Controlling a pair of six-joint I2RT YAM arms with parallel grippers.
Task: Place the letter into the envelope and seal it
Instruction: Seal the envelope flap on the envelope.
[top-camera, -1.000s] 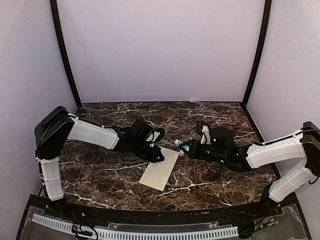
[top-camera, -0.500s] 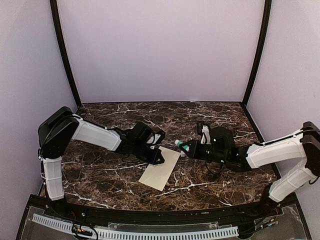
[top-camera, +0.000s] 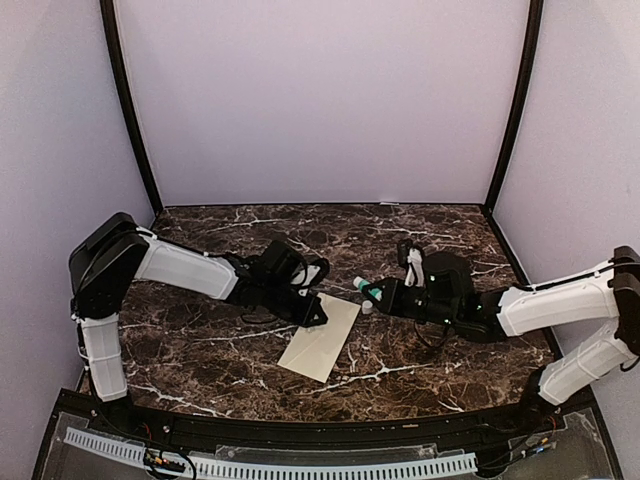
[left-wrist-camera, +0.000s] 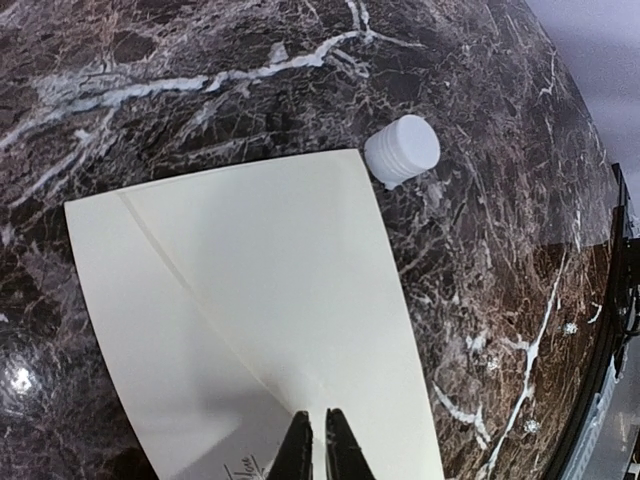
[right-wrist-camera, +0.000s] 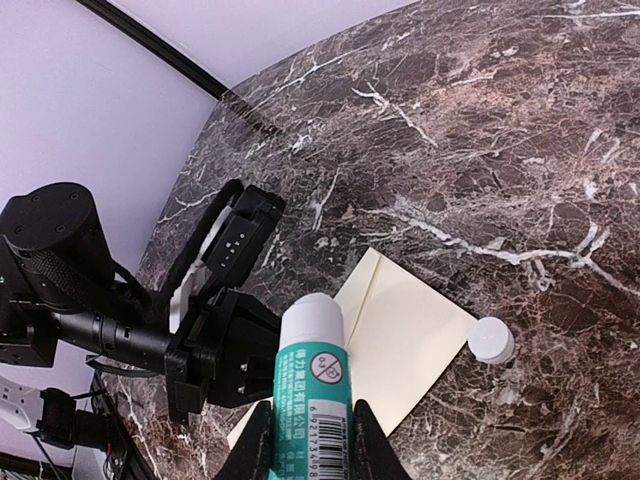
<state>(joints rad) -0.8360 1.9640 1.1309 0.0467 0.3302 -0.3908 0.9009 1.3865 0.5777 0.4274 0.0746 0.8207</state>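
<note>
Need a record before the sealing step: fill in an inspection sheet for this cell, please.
surface: dark marble table
job's things: envelope lies flat at centre; letter not seen as a separate sheet
clutter: white cap on the table beside the envelope's far corner
tools: left tool shut, tips at the envelope near its emblem; right tool shut on an uncapped glue stick
cables: black loop at the left wrist; black loop on the right wrist
surroundings: lilac walls, black corner posts
</note>
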